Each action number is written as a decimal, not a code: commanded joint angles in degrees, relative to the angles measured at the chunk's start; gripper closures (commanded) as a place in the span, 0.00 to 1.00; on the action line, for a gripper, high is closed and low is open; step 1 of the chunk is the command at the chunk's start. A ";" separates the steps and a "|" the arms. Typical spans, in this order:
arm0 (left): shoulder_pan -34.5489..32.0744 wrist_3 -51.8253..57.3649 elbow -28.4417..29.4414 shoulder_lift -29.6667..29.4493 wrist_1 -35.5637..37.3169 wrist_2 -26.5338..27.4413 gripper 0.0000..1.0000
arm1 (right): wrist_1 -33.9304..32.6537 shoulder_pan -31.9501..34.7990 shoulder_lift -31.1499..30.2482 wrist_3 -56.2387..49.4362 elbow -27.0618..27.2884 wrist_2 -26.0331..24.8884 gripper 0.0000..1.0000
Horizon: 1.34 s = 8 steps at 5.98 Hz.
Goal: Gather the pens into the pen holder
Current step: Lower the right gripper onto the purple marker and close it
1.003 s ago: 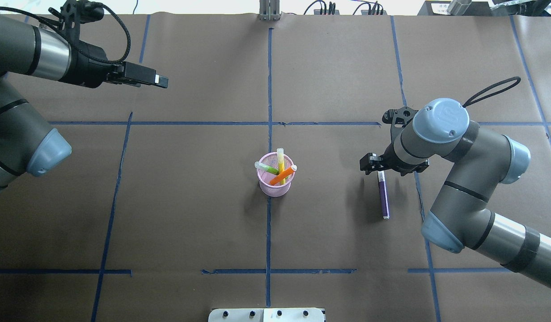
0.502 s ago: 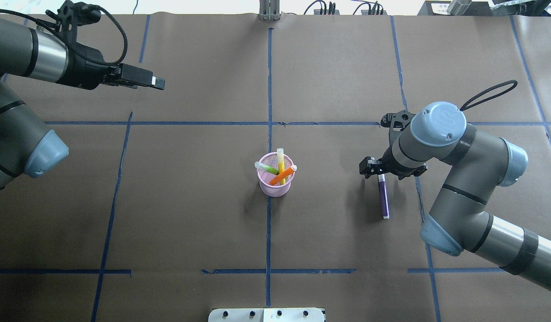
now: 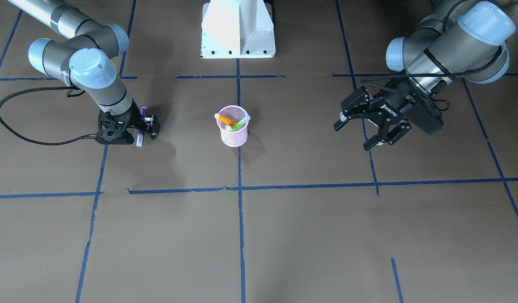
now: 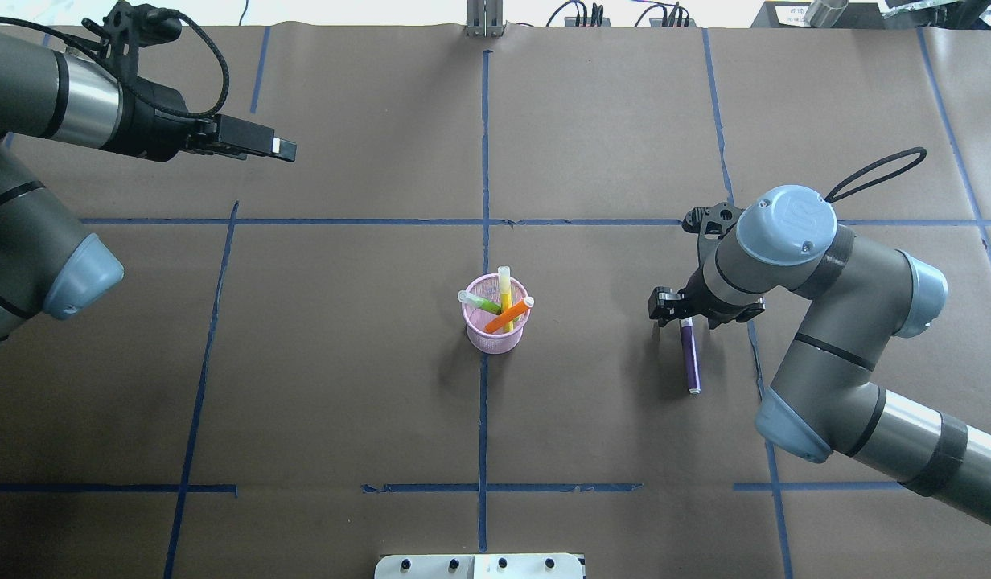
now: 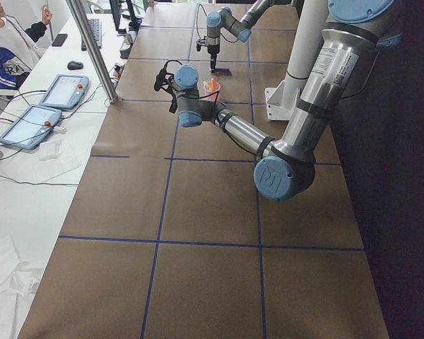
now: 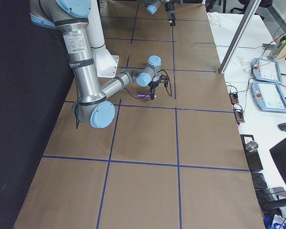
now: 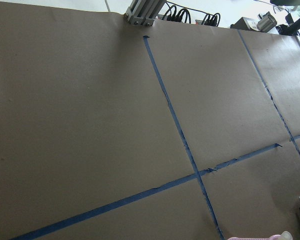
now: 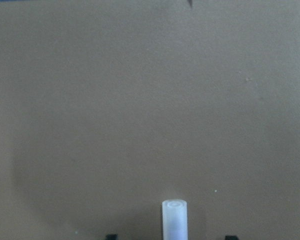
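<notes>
The pink mesh pen holder stands at the table's middle and holds an orange pen, a green pen and a yellow pen. It also shows in the front-facing view. The purple pen lies flat on the table to the holder's right. My right gripper is low over the pen's pale cap end, open, with a finger on each side and a gap to the pen. My left gripper is open and empty, raised far to the left.
Brown paper with blue tape lines covers the table. The robot's white base stands at the near edge. A metal post and cables sit at the far edge.
My right gripper has sunk a little lower over the purple pen's cap end. My left arm drew back slightly, then stayed still. The pens have not moved.
</notes>
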 commanded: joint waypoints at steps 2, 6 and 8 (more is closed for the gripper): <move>0.00 0.00 0.20 0.09 0.09 -0.06 0.00 | -0.28 -0.02 -0.15 0.09 -0.15 0.07 0.33; 0.00 0.00 0.20 0.18 0.09 -0.06 0.00 | -0.46 -0.02 -0.15 0.00 -0.33 0.07 0.72; 0.00 -0.09 0.20 0.18 0.00 -0.06 0.00 | -0.37 -0.11 -0.06 0.00 -0.15 0.76 0.98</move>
